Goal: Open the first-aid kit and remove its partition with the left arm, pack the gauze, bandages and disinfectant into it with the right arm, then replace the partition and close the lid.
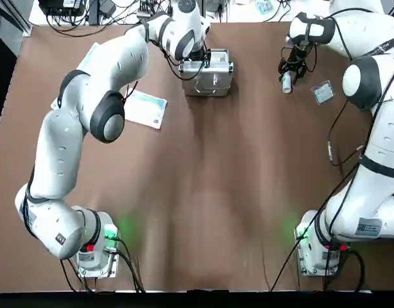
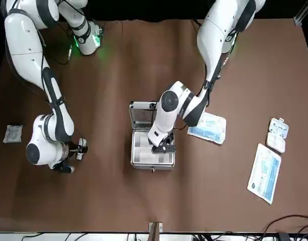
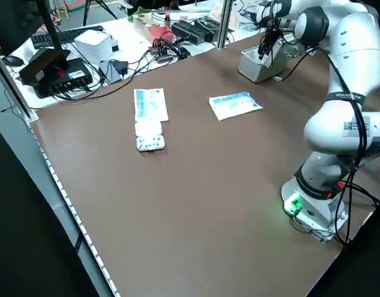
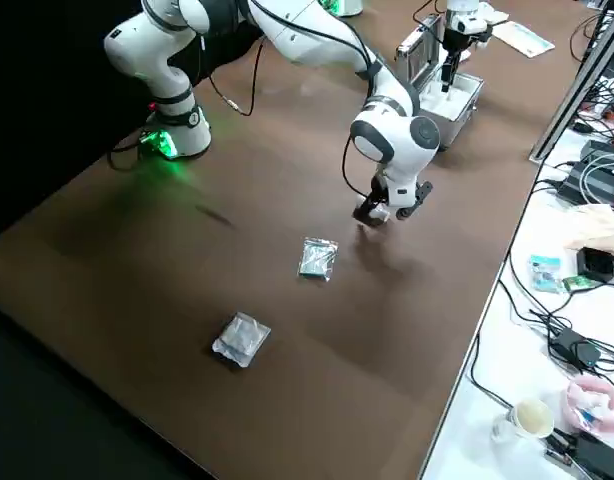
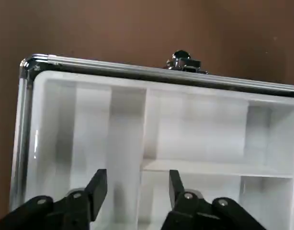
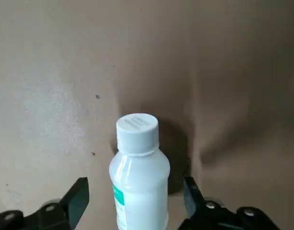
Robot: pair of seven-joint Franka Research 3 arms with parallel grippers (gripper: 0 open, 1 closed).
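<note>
The first-aid kit (image 2: pixel 152 161) stands open at the far middle of the table, its lid (image 2: pixel 144 113) upright. The cream-white partition (image 5: pixel 195 129) sits inside, split into compartments. My left gripper (image 5: pixel 136 187) hangs open just above the partition, touching nothing. The disinfectant (image 6: pixel 138 177), a small white bottle with a ribbed cap, stands upright far right on the table (image 1: pixel 203 192). My right gripper (image 6: pixel 135 194) is open with a finger on each side of the bottle. Two small clear packets (image 4: pixel 317 257) (image 4: pixel 240 338) lie beyond it; which is gauze or bandages I cannot tell.
A flat blue-white carton (image 2: pixel 208 126) lies beside the kit on my left. Farther left lie a long flat packet (image 2: pixel 264 173) and an open white pill box (image 2: pixel 277 134). Cables and equipment crowd the bench beyond the table's far edge (image 3: pixel 177 31).
</note>
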